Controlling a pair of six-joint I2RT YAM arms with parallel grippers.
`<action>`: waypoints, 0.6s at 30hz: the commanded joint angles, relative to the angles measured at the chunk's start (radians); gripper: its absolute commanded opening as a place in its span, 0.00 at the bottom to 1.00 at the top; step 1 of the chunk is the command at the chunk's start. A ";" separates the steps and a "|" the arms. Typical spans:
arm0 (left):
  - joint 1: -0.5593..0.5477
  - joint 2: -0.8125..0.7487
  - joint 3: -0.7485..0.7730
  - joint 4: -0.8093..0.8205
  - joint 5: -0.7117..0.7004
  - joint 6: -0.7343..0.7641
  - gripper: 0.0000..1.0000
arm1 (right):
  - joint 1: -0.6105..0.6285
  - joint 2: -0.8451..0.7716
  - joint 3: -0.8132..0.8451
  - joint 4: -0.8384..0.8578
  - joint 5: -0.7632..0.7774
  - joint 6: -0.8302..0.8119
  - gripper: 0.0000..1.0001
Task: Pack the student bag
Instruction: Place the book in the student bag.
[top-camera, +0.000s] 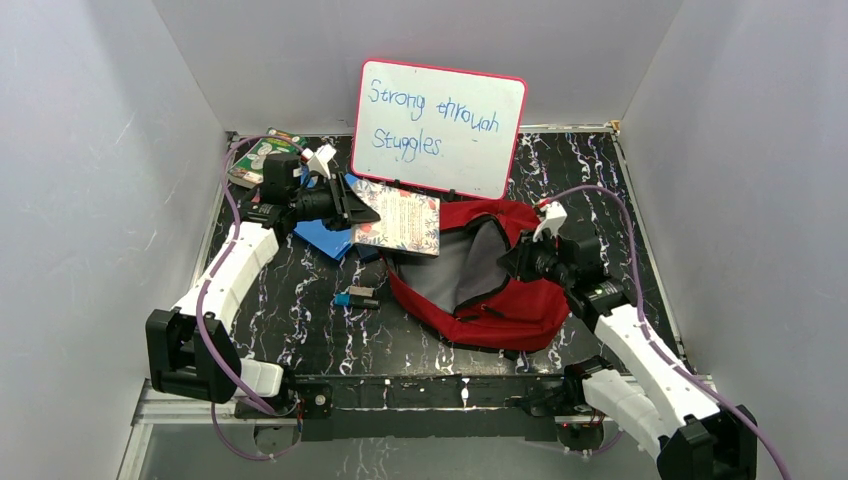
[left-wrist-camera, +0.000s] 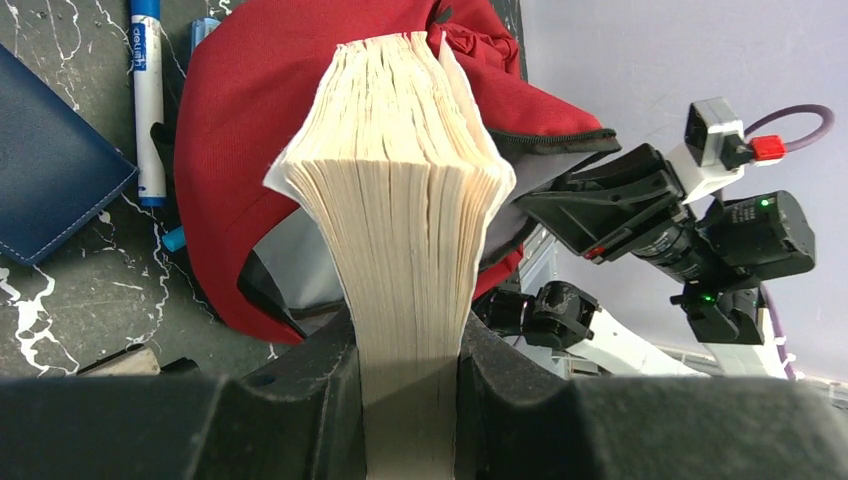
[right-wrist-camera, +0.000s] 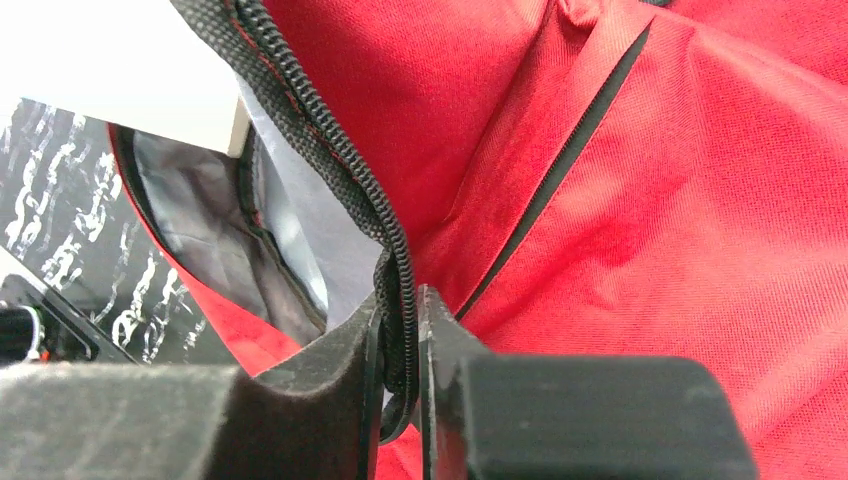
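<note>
The student bag (top-camera: 510, 310) is a red backpack lying open at table centre-right, grey lining showing. My left gripper (top-camera: 352, 205) is shut on a thick book with a floral cover (top-camera: 405, 220), held at the bag's left rim. In the left wrist view the book's page edges (left-wrist-camera: 400, 170) fan out from between the jaws of the left gripper (left-wrist-camera: 410, 370), with the red bag (left-wrist-camera: 250, 100) behind. My right gripper (top-camera: 512, 262) is at the bag's right rim. The right wrist view shows the right gripper (right-wrist-camera: 402, 340) pinching the black zipper edge (right-wrist-camera: 330, 150) of the bag (right-wrist-camera: 700, 200).
A whiteboard with handwriting (top-camera: 440, 125) leans at the back behind the bag. A blue notebook (top-camera: 325, 240) lies under the left gripper, and a small marker (top-camera: 357, 298) lies left of the bag. A green packet (top-camera: 255, 160) sits at the back left. White walls enclose the table.
</note>
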 joint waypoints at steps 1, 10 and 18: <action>-0.009 -0.017 0.053 -0.009 0.072 0.047 0.00 | -0.005 -0.062 0.083 -0.023 0.033 0.021 0.20; -0.020 -0.013 0.071 -0.070 0.112 0.149 0.00 | -0.006 -0.024 0.311 -0.267 0.071 0.067 0.00; -0.079 -0.020 0.049 -0.069 0.105 0.137 0.00 | -0.005 -0.024 0.372 -0.244 0.030 0.142 0.00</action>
